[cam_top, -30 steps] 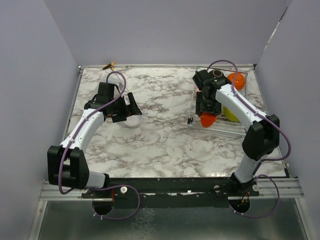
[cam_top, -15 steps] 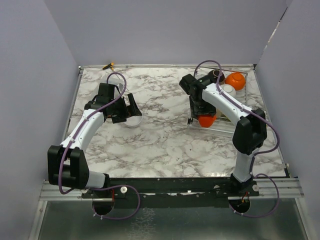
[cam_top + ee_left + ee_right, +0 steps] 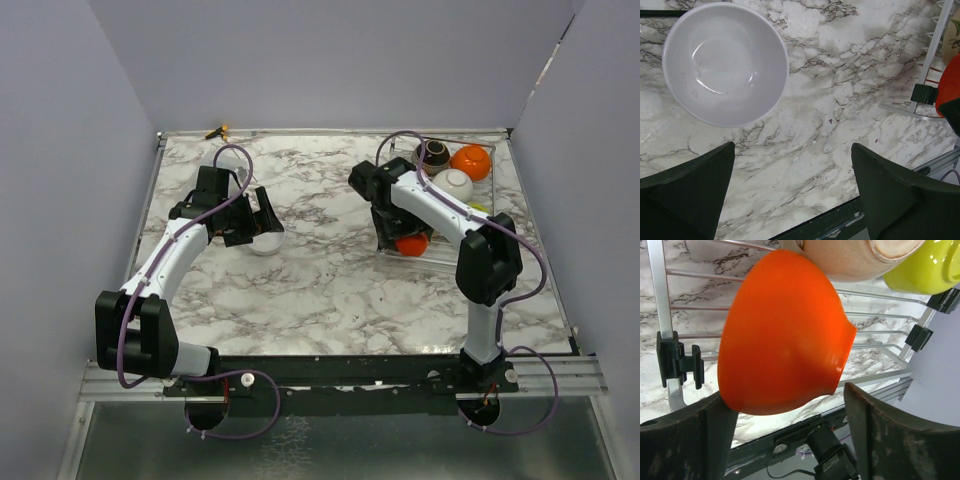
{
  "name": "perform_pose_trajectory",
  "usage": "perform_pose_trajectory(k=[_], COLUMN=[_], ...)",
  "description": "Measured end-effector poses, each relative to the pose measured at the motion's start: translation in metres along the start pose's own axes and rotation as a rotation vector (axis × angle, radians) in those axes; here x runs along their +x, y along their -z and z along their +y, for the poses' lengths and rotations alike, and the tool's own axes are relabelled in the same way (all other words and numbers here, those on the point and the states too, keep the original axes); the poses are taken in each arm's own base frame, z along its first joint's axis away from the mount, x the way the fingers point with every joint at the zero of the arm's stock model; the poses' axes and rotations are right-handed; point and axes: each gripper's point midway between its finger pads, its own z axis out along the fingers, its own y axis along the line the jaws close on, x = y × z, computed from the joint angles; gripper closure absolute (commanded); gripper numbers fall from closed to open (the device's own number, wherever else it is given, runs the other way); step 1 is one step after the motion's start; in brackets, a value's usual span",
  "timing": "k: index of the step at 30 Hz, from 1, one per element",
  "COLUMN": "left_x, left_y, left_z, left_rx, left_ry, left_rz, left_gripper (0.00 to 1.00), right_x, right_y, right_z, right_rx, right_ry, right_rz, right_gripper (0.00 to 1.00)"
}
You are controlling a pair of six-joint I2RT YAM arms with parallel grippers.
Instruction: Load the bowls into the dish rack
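Note:
The wire dish rack (image 3: 462, 255) stands at the right. It holds a dark brown bowl (image 3: 436, 153), an orange bowl (image 3: 471, 161), a white bowl (image 3: 456, 183), a sliver of lime green bowl (image 3: 481, 208) and a second orange bowl (image 3: 412, 243) at its near left corner. My right gripper (image 3: 390, 232) is open around that bowl. In the right wrist view the orange bowl (image 3: 785, 335) leans on the bars between my spread fingers (image 3: 715, 435), with a beige bowl (image 3: 850, 260) and the lime bowl (image 3: 925, 270) behind. My left gripper (image 3: 258, 222) is open over a white bowl (image 3: 268, 242) on the table, also in the left wrist view (image 3: 725, 62).
A small yellow and black object (image 3: 218, 131) lies at the table's far left edge. Purple walls close in the left, back and right sides. In the left wrist view the rack's edge (image 3: 935, 45) and the orange bowl (image 3: 950, 95) show at the right.
My right arm has swung left and its gripper has opened wider around the orange bowl at the rack's near left corner. The left arm and white bowl have not moved.

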Motion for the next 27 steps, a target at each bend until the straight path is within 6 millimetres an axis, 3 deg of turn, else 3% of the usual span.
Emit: perform_pose_trajectory(k=[7,14,21,27], left_x=[0.000,0.001,0.001,0.003], left_y=[-0.001,-0.002,-0.002,-0.004], left_z=[0.000,0.001,0.002,0.003], left_rx=[-0.001,-0.003,-0.004,-0.009], left_ry=[0.001,0.002,0.003,0.008], left_rz=[0.002,0.006,0.009,0.019], left_gripper=[0.01,0.01,0.01,0.01], right_x=[0.002,-0.009,-0.008,-0.015], right_y=[0.002,0.013,0.024,0.033], right_z=[0.004,0.008,0.010,0.010], right_rx=[-0.004,-0.055,-0.111,-0.155], right_ry=[0.044,0.028,0.031,0.027], right_rz=[0.011,-0.020,-0.031,-0.086], right_gripper=[0.05,0.05,0.12,0.09])
